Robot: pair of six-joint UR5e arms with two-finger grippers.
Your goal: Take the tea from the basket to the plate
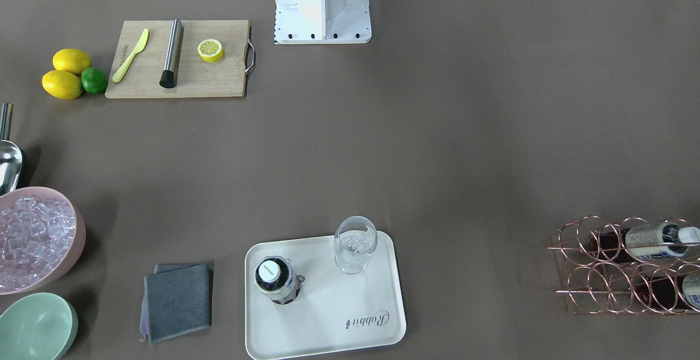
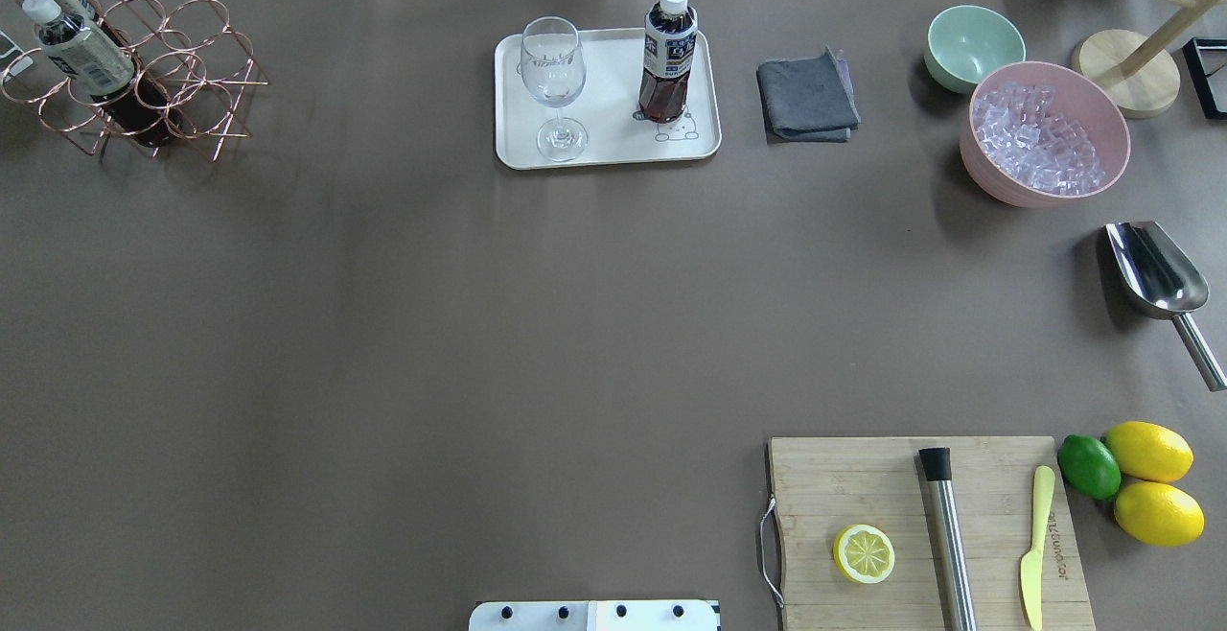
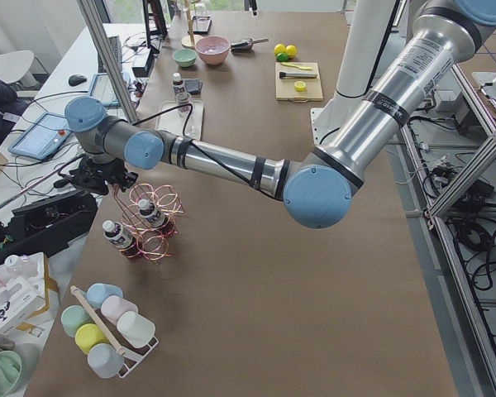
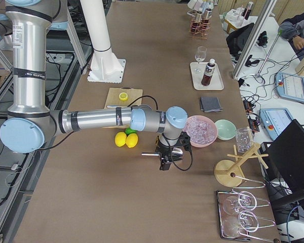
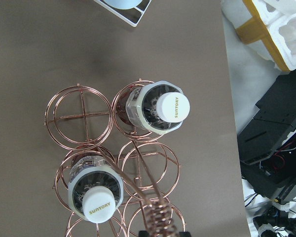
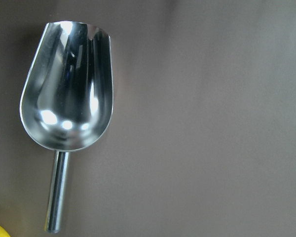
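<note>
Left hand (image 3: 106,180) over basket (image 5: 82,117); tea (image 2: 668,65) on plate (image 2: 613,137) upright, cap skyward.

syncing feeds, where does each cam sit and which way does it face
Front-facing: across the table, facing the white robot base; no arms.
Overhead: behind the robot, looking forward; base edge only.
Exterior left: left table end; left arm above the rose-gold wire basket.
Exterior right: right end; right arm near.
Left wrist: down into the basket.
Right wrist: down on a steel scoop.
Shared: front-facing and overhead both show the cream rectangular tray.
</note>
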